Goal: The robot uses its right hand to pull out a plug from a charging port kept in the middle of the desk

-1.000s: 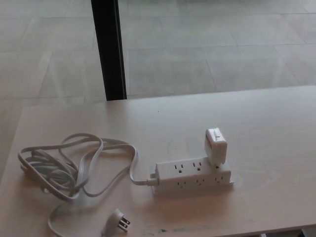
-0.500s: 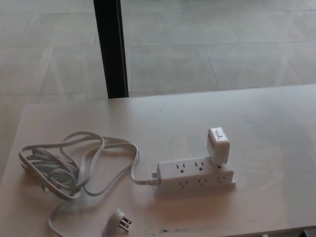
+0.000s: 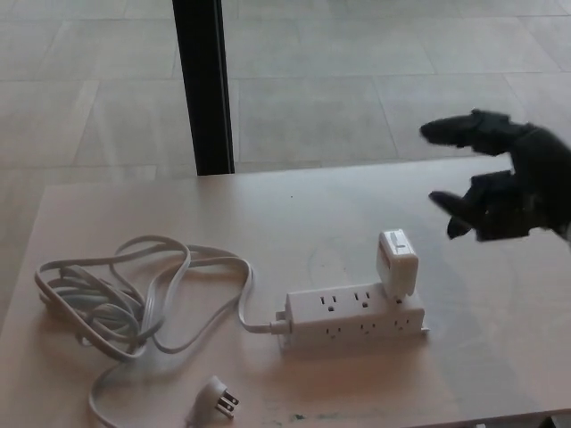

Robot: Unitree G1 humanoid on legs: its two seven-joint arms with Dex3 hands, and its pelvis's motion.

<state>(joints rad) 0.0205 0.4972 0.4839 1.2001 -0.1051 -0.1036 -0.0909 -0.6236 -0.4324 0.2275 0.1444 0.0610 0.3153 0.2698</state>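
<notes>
- Background: pale tiled floor fills the upper half of the frame; a black vertical post stands at upper left of centre and meets the far edge of the desk.
- Light wooden desk covers the lower half of the frame.
- White power strip lies flat at lower centre, long axis roughly left to right, with two rows of outlets facing up.
- White plug, a blocky adapter, is seated in the strip's upper row at its right end. It stands upright and tilts slightly towards the top of the frame.
- Strip's white cord leaves the strip's left end and loops in a loose tangle across the lower left of the desk.
- Cord ends in a pronged wall plug lying free on the desk near the bottom edge, left of the strip.
- Right hand enters from the right edge at mid height, black, above and to the right of the plug, clear of it and touching nothing.
- Its fingers are spread apart: one reaches left in the upper part of the hand, and the thumb points left below it with a clear gap between them. Nothing is held.
- Left hand does not appear in the frame.
</notes>
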